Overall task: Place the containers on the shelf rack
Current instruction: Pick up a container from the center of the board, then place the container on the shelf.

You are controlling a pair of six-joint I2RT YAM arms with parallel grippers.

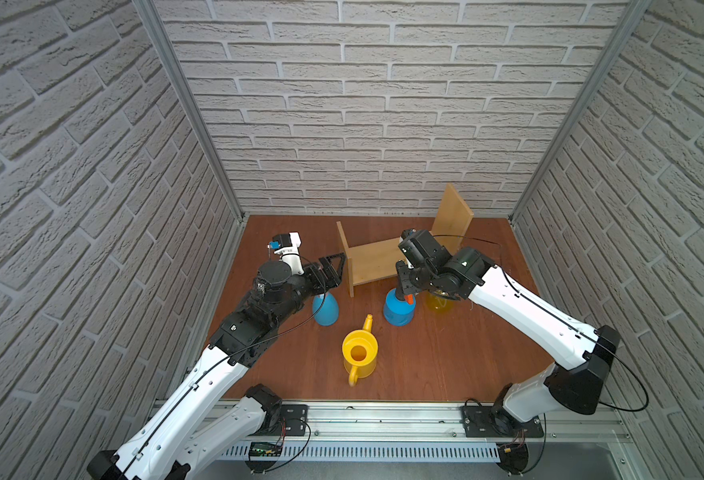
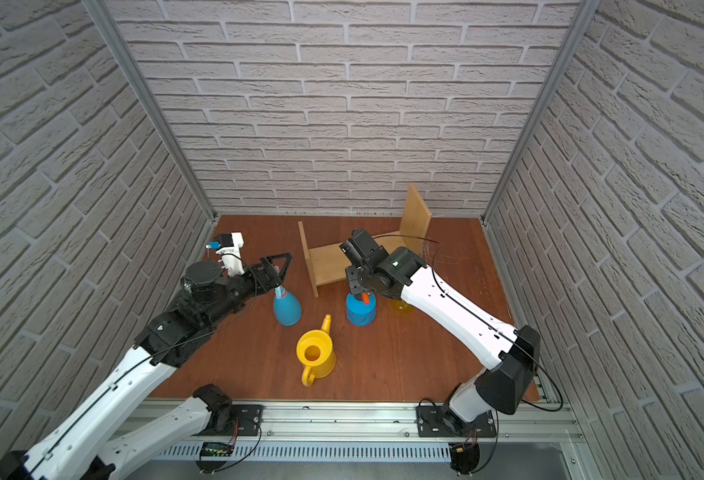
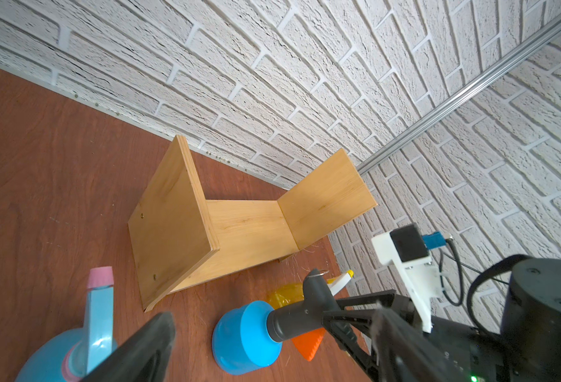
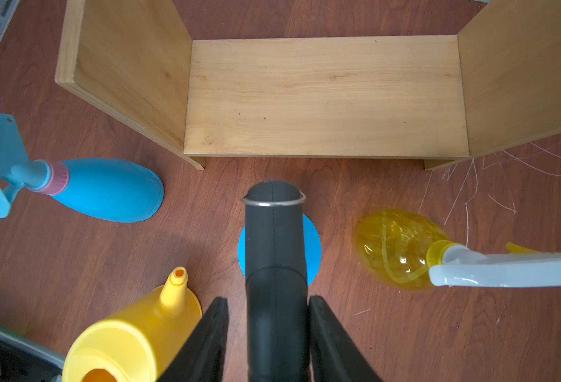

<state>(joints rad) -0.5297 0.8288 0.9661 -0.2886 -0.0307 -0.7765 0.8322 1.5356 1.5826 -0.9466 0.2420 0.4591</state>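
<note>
The blue pump sprayer (image 1: pixel 398 309) (image 4: pixel 313 244) stands on the table in front of the wooden shelf rack (image 1: pixel 373 259) (image 4: pixel 322 96). My right gripper (image 1: pixel 404 286) (image 4: pixel 269 301) is above it, its fingers closing around the black head. My left gripper (image 1: pixel 331 266) (image 3: pixel 246 317) hangs open just above the blue teardrop spray bottle (image 1: pixel 326 309) (image 3: pixel 54 357), holding nothing. The yellow watering can (image 1: pixel 359 353) (image 4: pixel 130 340) stands nearer the front. The clear yellow spray bottle (image 1: pixel 439 305) (image 4: pixel 395 248) is right of the sprayer, mostly hidden under my right arm in both top views. The rack's board is bare.
The rack stands at the back of the brown table (image 1: pixel 445 365), its taller panel on the right near the brick back wall (image 1: pixel 383 124). Brick side walls close in both sides. An aluminium rail (image 1: pixel 383 419) with the arm bases runs along the front edge.
</note>
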